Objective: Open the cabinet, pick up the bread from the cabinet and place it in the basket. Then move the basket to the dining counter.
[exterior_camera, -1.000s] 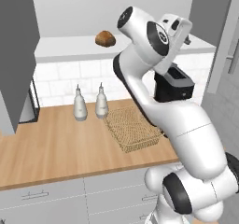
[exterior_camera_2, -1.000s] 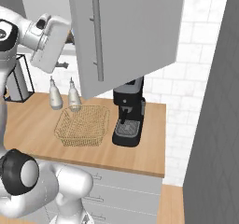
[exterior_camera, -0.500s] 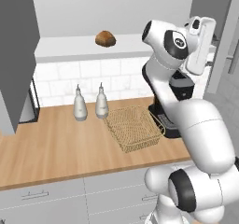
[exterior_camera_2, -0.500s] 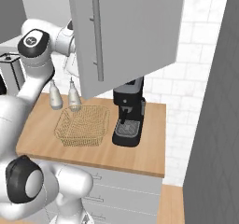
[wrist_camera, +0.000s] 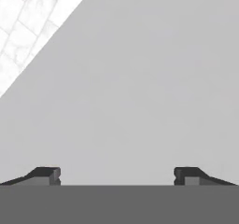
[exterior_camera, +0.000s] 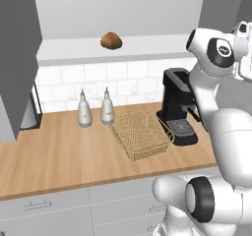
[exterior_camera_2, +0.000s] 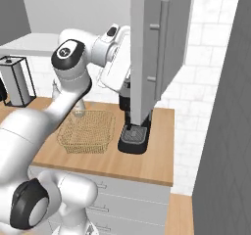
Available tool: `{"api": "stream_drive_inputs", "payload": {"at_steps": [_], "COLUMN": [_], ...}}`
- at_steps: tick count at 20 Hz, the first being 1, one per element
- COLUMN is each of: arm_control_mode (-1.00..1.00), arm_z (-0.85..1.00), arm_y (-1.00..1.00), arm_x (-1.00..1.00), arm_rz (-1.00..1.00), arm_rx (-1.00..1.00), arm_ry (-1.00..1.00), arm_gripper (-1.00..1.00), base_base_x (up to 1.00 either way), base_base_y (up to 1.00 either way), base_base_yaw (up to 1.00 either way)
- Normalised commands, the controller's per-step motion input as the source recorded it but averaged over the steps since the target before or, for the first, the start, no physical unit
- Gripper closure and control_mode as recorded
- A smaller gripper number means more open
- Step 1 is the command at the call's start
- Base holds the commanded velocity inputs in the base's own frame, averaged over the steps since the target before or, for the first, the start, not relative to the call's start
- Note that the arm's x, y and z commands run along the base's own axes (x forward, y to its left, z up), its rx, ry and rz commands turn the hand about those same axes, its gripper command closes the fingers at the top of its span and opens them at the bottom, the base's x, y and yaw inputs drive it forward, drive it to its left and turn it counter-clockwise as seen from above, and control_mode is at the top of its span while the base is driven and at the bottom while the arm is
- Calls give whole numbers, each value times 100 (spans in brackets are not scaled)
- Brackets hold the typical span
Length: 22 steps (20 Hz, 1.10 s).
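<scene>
The cabinet stands open, and its right door point(exterior_camera_2: 156, 48) with the long bar handle point(exterior_camera_2: 161, 40) is swung out towards me. The bread point(exterior_camera: 111, 41), a small brown loaf, lies on the pale shelf point(exterior_camera: 74, 50) inside. Below it the tan wicker basket point(exterior_camera: 141, 134) point(exterior_camera_2: 86, 131) sits empty on the wood counter. My gripper point(wrist_camera: 116, 175) is open, its fingertips point(wrist_camera: 46, 175) wide apart with nothing between them, facing the flat grey inner face of that door. It is far right of the bread. The dining counter is out of view.
A black coffee machine point(exterior_camera: 177, 107) stands right of the basket, half hidden by the door in the right base view. Two pale bottles point(exterior_camera: 84, 110) stand left of the basket by the white tiles. The left cabinet door point(exterior_camera: 17, 58) hangs open at the far left. A metal canister point(exterior_camera_2: 14, 80) sits on the counter's left end.
My arm has swung right, from in front of the shelf to the right door's inner side. The right door has swung further out. The gripper stayed open; bread and basket did not move.
</scene>
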Motion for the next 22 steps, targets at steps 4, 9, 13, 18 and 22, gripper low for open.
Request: {"api": "stream_drive_inputs", "payload": {"at_steps": [4,9,13,18,22], "arm_control_mode": [-100,-100,-100,-100,-100], "arm_z": [0,0,-20,-45,-55], "arm_y": [-72,-18,38,100,100], "arm_x": [1,6,-1,0,0], "arm_rz": [4,2,0,6,36], "arm_rx": [6,0,8,6,8], "arm_ry": [4,0,3,9,28], "arm_gripper": [-100,-100,-100,-100,-100], "base_base_x": [0,0,0,0,0], "base_base_y": [0,0,0,0,0], "base_base_yaw": [0,0,0,0,0]}}
